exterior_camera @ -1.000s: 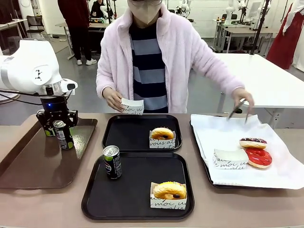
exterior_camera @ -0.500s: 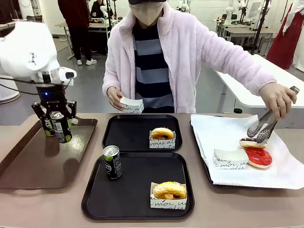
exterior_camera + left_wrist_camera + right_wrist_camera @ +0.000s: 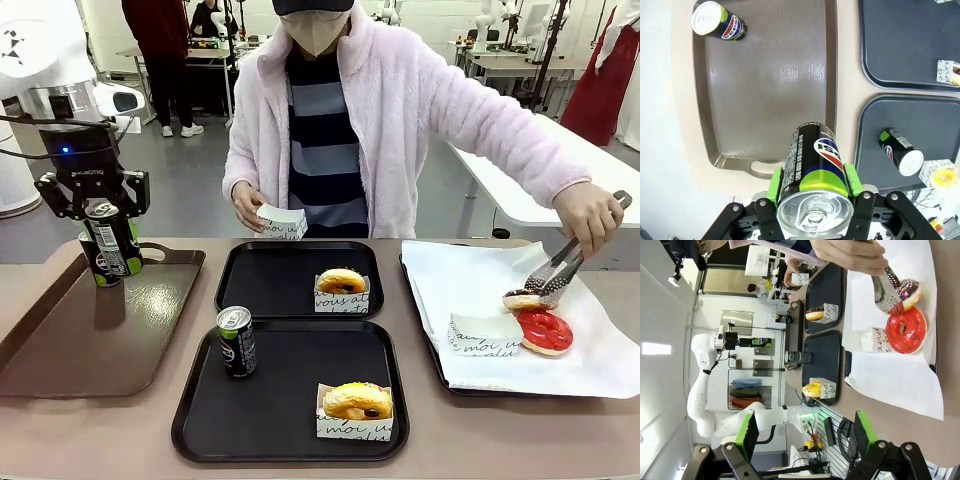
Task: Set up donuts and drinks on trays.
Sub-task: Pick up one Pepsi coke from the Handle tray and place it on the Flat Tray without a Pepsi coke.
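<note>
My left end effector (image 3: 108, 240) is clamped around a slim black-and-green Pepsi soda can (image 3: 812, 160), lifted over the handle end of the brown plastic handled tray (image 3: 90, 345). A matching second can (image 3: 236, 340) stands upright on the near black square tray (image 3: 280, 425) on the desk. My right end effector (image 3: 805, 432) gapes wide, holding nothing.

The near tray (image 3: 280, 400) and far tray (image 3: 265, 280) are coloured black, the handled tray (image 3: 90, 340) brown. The held can (image 3: 812, 160) is patterned black and green. One donut (image 3: 540, 340) is glazed red, the near-tray donut (image 3: 345, 400) yellow. The shirt (image 3: 318, 140) is striped navy and grey.
</note>
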`<state>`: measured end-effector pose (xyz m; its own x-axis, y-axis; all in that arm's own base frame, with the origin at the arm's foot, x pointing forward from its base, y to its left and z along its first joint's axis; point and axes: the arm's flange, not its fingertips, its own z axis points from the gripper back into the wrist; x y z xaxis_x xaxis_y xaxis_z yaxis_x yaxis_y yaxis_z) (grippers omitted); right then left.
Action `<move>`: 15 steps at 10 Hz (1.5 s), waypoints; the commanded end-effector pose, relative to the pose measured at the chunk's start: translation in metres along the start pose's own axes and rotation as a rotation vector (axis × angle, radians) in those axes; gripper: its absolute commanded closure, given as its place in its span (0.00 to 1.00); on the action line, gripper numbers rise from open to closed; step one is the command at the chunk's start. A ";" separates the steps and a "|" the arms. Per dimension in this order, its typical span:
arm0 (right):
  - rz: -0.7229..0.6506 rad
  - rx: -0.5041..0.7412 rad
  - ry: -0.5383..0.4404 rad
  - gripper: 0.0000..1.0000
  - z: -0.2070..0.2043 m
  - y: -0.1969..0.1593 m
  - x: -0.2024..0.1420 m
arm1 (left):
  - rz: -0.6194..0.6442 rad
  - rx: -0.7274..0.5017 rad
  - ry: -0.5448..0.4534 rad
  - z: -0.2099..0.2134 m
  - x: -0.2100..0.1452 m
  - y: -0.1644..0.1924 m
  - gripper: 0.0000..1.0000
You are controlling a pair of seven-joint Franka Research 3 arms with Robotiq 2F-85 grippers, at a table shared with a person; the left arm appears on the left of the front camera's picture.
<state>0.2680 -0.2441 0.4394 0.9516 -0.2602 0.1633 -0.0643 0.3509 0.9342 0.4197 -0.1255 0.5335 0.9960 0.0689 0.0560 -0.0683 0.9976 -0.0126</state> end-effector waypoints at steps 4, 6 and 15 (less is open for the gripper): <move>0.007 0.015 -0.004 0.00 0.001 -0.001 0.000 | 0.000 0.000 0.000 0.000 0.000 0.000 1.00; 0.007 0.015 -0.004 0.00 0.001 -0.001 0.000 | -0.003 -0.010 -0.017 -0.003 0.005 -0.013 0.42; 0.007 0.015 -0.004 0.00 0.001 -0.001 0.000 | -0.110 -0.075 -0.079 -0.044 0.085 -0.178 0.42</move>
<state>0.2676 -0.2443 0.4395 0.9514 -0.2612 0.1633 -0.0642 0.3506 0.9343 0.5055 -0.2853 0.4939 0.9920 -0.0538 0.1141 0.0642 0.9938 -0.0903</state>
